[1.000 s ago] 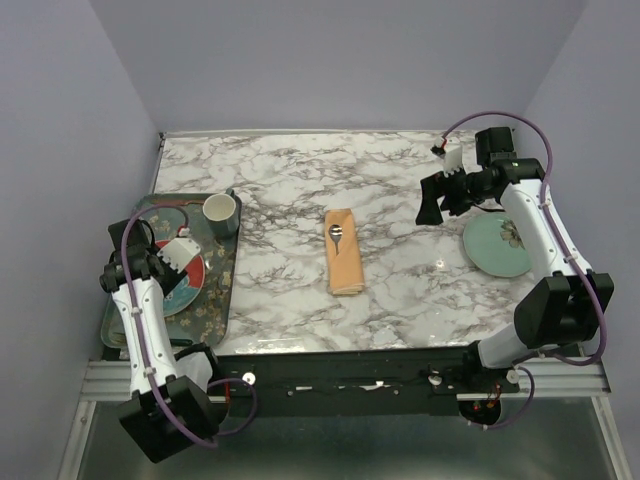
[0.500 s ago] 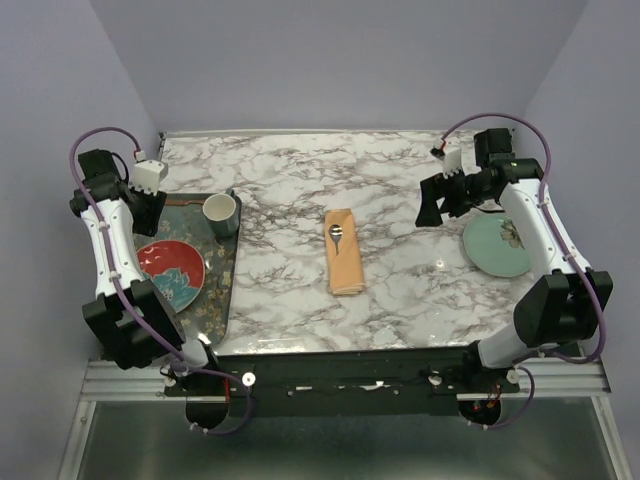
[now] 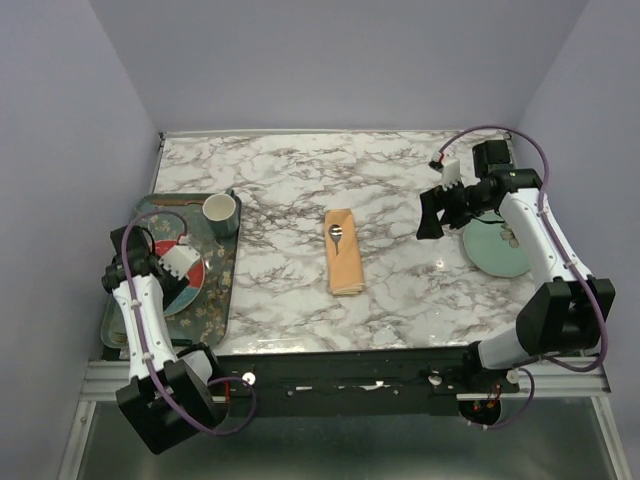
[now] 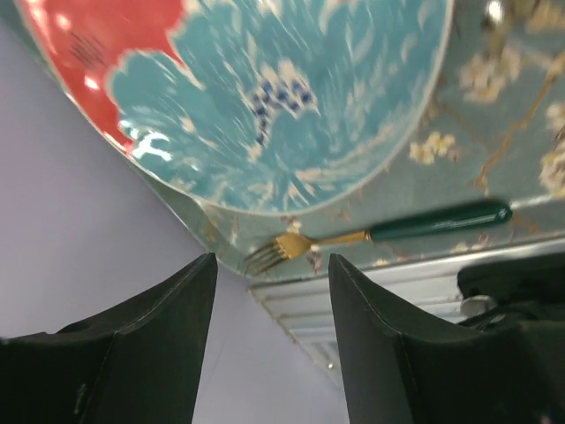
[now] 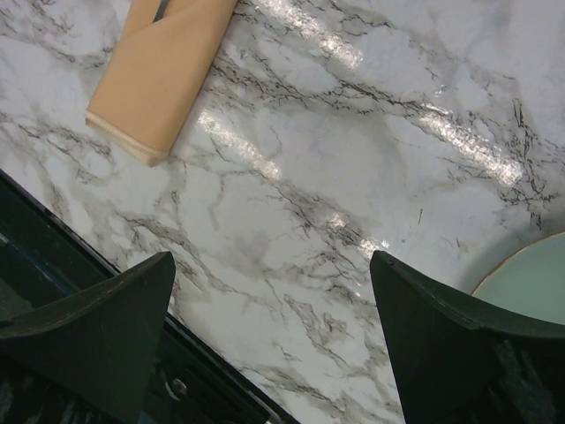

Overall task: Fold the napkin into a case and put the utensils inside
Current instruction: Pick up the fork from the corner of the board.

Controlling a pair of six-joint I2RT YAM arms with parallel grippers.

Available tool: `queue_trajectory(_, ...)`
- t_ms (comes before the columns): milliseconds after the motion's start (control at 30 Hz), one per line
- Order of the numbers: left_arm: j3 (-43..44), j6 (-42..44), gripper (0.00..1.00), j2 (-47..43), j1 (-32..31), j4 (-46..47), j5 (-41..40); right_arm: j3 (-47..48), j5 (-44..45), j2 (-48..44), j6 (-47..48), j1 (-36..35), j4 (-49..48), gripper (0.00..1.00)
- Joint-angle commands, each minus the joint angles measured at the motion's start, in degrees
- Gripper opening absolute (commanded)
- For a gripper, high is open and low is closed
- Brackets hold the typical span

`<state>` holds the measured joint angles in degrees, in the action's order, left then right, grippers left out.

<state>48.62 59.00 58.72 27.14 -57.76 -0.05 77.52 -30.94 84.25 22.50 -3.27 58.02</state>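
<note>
Since half a second ago the left arm has swung down from the upper left corner of the overhead view. The left pincer (image 3: 178, 258) now hangs over the round red and teal plate (image 4: 291, 88) on the grey patterned tray (image 3: 218, 290). Its two fingers stand moderately apart and nothing is between them.

In the left wrist view a fork (image 4: 380, 235) with gold tines and a dark green handle lies on the tray, just beside the plate's rim. It sits a little above the gap of the fingers in the frame and does not touch them. I judge that the arm is placed so in order to fetch this utensil.

The narrow peach-orange folded napkin case (image 3: 345, 262) lies in the middle of the marble table (image 3: 280, 180), well apart from the left pincer. A spoon head (image 3: 337, 232) shows at its upper end.

The right pincer (image 3: 432, 212), at the right of the frame, is spread fully and holds nothing. It hovers between the case and the pale green plate (image 3: 495, 250), probably ready to help at the pocket.
</note>
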Motion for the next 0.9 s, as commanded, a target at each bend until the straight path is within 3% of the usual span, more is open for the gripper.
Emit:
queue_trajectory(0,-9.83,13.67,0.61,-6.93,1.25,-1.39,-10.48,3.69,-2.02,3.11,2.54,0.28,0.78,1.00)
queue_trajectory(333,-15.04,25.80,0.53,-9.06,2.75,-1.48,-14.09,7.04,-2.64,5.49,2.99,0.28,1.75,1.00)
queue_trajectory(867,-17.95,31.35,0.46,-4.76,2.75,0.01,-11.20,4.40,-1.76,3.11,1.49,0.28,1.39,1.00)
